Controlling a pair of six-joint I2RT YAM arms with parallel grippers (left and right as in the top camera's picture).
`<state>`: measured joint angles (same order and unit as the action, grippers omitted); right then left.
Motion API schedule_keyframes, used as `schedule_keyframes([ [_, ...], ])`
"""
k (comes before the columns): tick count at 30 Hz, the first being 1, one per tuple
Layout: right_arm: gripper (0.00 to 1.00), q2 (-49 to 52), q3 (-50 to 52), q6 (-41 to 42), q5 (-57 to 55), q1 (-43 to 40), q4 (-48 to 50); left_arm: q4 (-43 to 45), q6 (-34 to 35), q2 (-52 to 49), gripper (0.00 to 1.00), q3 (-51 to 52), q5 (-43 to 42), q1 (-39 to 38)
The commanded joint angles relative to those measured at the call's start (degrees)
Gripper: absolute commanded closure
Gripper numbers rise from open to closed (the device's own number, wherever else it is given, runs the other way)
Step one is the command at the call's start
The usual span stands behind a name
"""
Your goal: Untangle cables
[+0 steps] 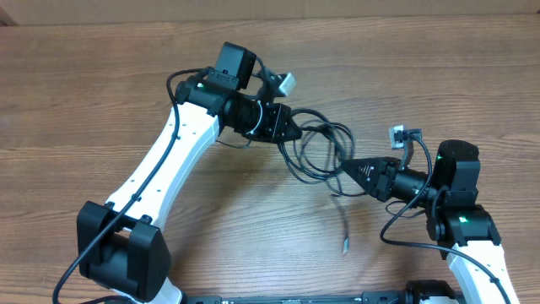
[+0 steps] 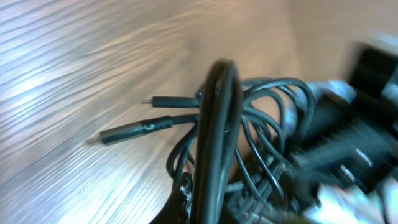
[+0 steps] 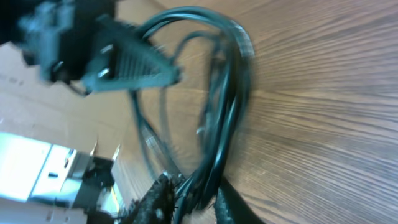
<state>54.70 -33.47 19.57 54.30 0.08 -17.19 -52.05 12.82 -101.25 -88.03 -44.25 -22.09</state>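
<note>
The cables are a looped bundle of thin black cords between my two grippers at mid table. One loose end with a metallic plug trails toward the front. My left gripper is shut on the bundle's left side; in the left wrist view the cables run up between its fingers, with two plugs hanging above the wood. My right gripper is opening at the bundle's right side; the right wrist view shows the cables between its fingers.
The wooden table spans the view. The left arm reaches in from the front left, the right arm from the front right. The left gripper shows opposite in the right wrist view.
</note>
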Motion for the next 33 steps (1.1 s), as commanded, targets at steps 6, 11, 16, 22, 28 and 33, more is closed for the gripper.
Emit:
schedule_keyframes([
  [6,0.76,-0.17,0.07,-2.12,4.48,-0.13,0.46,3.26,8.68,1.62,0.96,-1.42,5.64,0.26],
  [11,0.67,-0.17,0.07,-2.05,3.58,-0.13,0.42,3.23,0.7,1.62,0.96,-1.42,-0.85,0.2],
  [16,0.36,-0.17,0.07,-1.64,-0.07,-0.13,-0.72,2.6,-9.09,1.62,0.96,-1.42,-12.2,0.2],
  [22,0.0,-0.17,0.07,-1.6,-9.97,-0.13,-6.6,-0.55,-16.98,1.62,0.96,-1.42,-19.28,0.2],
  [28,0.0,-0.2,0.07,-1.64,-10.88,-0.13,-6.88,-4.48,-24.7,1.62,0.96,-1.42,-22.93,-0.07],
  [33,0.0,-0.2,0.07,-1.68,-10.99,-0.13,-6.82,-7.34,-31.61,1.62,0.96,-1.42,-25.9,-0.79],
])
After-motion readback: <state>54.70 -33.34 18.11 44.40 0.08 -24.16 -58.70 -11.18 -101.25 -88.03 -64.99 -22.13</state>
